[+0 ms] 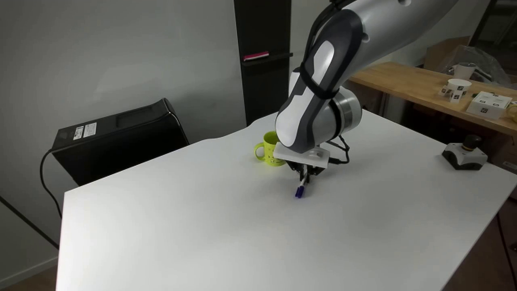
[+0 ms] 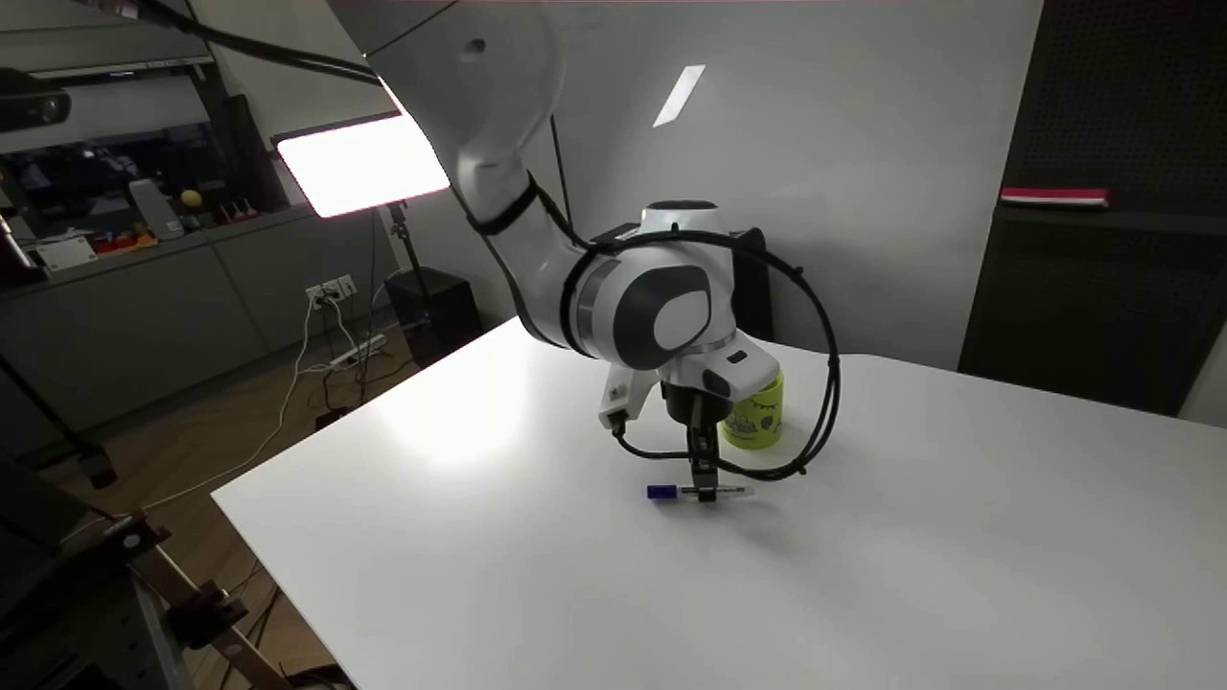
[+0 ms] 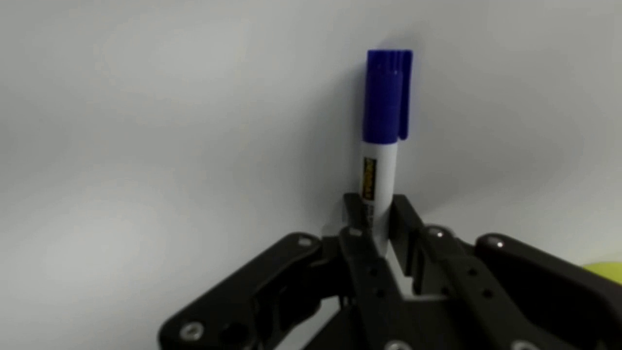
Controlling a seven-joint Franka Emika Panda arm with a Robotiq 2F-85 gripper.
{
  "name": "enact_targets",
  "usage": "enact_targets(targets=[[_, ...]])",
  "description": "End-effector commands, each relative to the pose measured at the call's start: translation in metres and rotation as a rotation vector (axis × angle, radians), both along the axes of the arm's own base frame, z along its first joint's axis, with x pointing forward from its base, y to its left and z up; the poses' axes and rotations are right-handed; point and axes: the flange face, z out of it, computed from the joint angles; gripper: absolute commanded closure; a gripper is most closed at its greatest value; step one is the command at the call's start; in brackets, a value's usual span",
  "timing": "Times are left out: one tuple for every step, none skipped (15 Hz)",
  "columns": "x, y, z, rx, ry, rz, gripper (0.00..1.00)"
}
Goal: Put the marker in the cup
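The marker (image 3: 380, 141) has a white barrel and a dark blue cap with a clip. It lies level at or just above the table; I cannot tell if it touches. It also shows in both exterior views (image 1: 300, 190) (image 2: 663, 492). My gripper (image 3: 374, 206) is closed around the white barrel, one finger on each side, and the cap sticks out past the fingertips. The gripper (image 1: 305, 178) points down. The yellow-green cup (image 1: 270, 150) stands upright beside the gripper, partly hidden by the arm. In the wrist view only its edge (image 3: 605, 270) shows at lower right.
The white table (image 1: 181, 226) carries the cup. An emergency stop box (image 1: 465, 153) sits near the table's edge. A black box-like unit (image 1: 121, 137) stands beyond the table edge. A cable loop (image 2: 832, 383) hangs from the arm near the cup.
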Motion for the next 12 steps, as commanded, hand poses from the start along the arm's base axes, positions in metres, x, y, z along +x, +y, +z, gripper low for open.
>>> enact_targets(targets=[[0.008,-0.018,0.02,0.015,-0.008,-0.049,0.96],[0.01,-0.022,0.023,0.015,-0.013,-0.058,0.96],[0.012,-0.026,0.026,0.016,-0.018,-0.066,0.96],[0.015,-0.03,0.032,0.018,-0.021,-0.07,0.96],[0.017,-0.033,0.038,0.017,-0.031,-0.075,0.96],[0.02,-0.035,0.047,0.015,-0.043,-0.077,0.96],[0.024,-0.037,0.055,0.013,-0.054,-0.078,0.96],[0.029,-0.039,0.067,0.013,-0.069,-0.078,0.96],[0.033,-0.041,0.077,0.008,-0.081,-0.079,0.96],[0.038,-0.042,0.09,0.009,-0.094,-0.075,0.96],[0.042,-0.043,0.101,0.012,-0.104,-0.072,0.96],[0.046,-0.044,0.112,0.008,-0.118,-0.073,0.96]])
